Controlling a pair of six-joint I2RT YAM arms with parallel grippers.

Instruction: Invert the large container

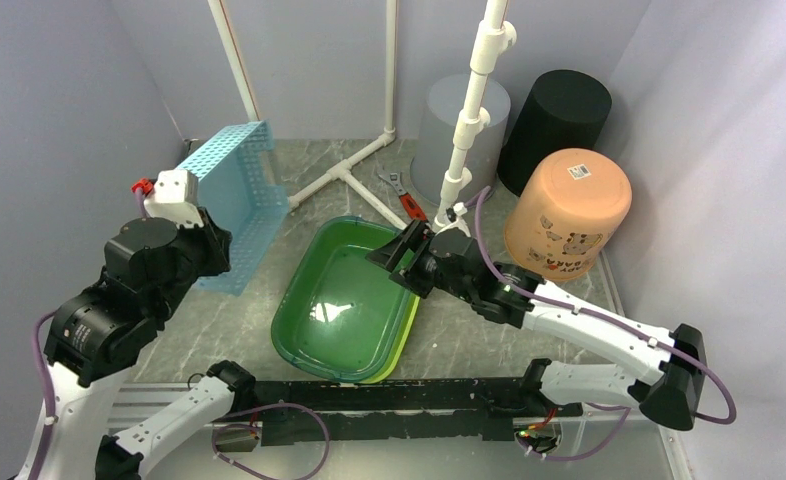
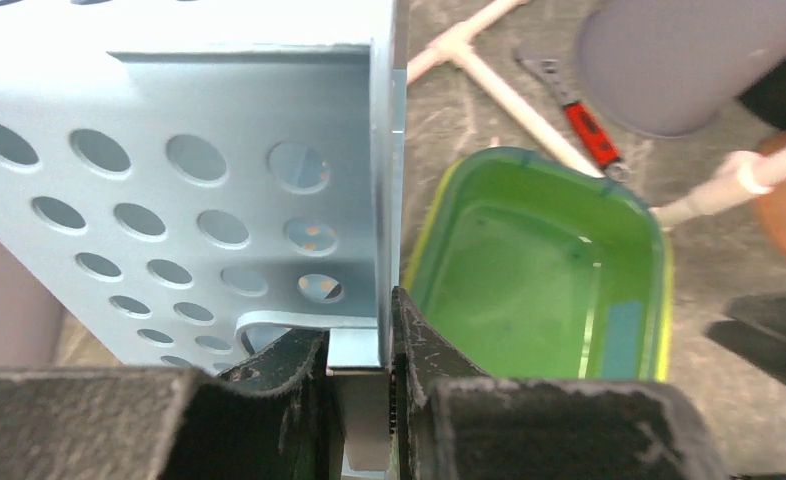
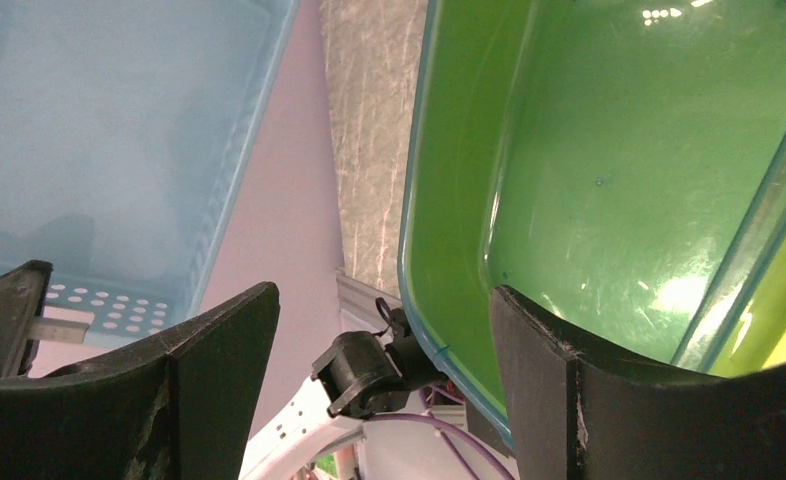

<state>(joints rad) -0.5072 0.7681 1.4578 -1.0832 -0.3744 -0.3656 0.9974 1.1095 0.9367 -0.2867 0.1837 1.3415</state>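
Blue basket [image 1: 231, 205] tilted, clamped by left gripper [image 2: 384, 335] | right gripper [image 1: 401, 250] agape

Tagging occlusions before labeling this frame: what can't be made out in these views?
- Top view: left gripper fingertips, hidden behind its own wrist and the blue basket.
- Left wrist view: basket cut off by top and left edges.
- Right wrist view: green tub cut off by top and right edges; whether the right gripper touches its rim is unclear.
- Top view: orange bucket label, too small to read.
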